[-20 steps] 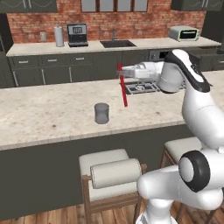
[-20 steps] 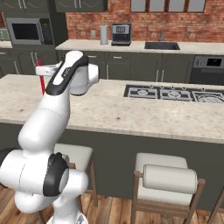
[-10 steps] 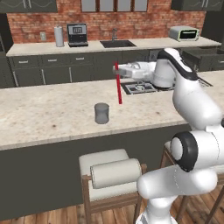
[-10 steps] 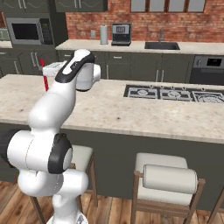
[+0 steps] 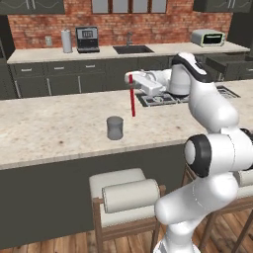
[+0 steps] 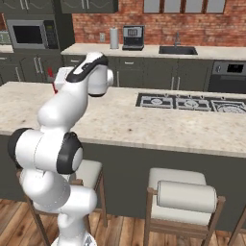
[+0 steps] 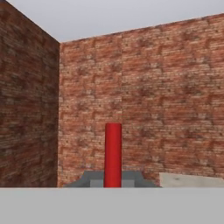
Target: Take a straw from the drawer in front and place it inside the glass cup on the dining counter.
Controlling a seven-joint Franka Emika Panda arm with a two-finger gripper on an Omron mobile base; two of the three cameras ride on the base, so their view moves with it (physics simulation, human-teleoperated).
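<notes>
Above the dining counter (image 5: 54,129), the end effector (image 5: 130,78) grips the upright straw (image 5: 132,102) beside the glass cup (image 5: 114,128).

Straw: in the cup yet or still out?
Out. The straw hangs upright from the shut gripper above the dining counter, beside and above the glass cup, not inside it.

A: How many straws and cups?
B: One red straw (image 5: 132,101), one glass cup (image 5: 114,128) on the one dining surface (image 5: 54,129).
A: Stools?
B: Two cushioned stools (image 6: 185,199) from the right base view, perhaps a third behind the arm.
A: The back surface?
B: One paper towel roll (image 5: 66,40), one coffee machine (image 5: 87,39), one toaster oven (image 5: 208,37).
</notes>
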